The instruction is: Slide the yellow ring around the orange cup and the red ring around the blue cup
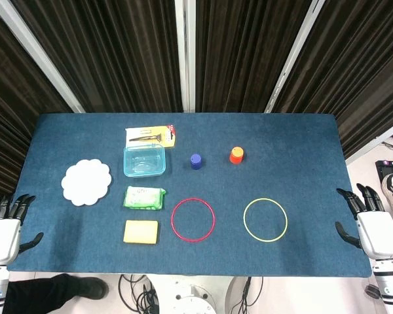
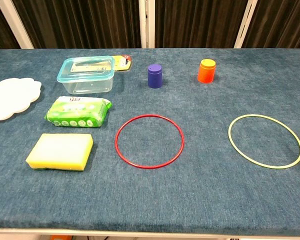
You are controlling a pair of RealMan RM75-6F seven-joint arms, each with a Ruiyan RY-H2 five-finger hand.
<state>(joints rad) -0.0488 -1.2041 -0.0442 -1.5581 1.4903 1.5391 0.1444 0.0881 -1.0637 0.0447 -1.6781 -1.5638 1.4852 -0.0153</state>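
Black-fingered hands [image 1: 6, 226] [image 1: 370, 222] head view only, spread, empty

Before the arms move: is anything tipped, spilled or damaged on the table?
Nothing stands out. The blue cup and orange cup stand upside down, the red ring and yellow ring lie flat, apart from them.

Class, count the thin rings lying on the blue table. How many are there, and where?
2. The thin red ring lies nearer than the blue cup; the thin yellow ring lies to its right. None seems hidden.
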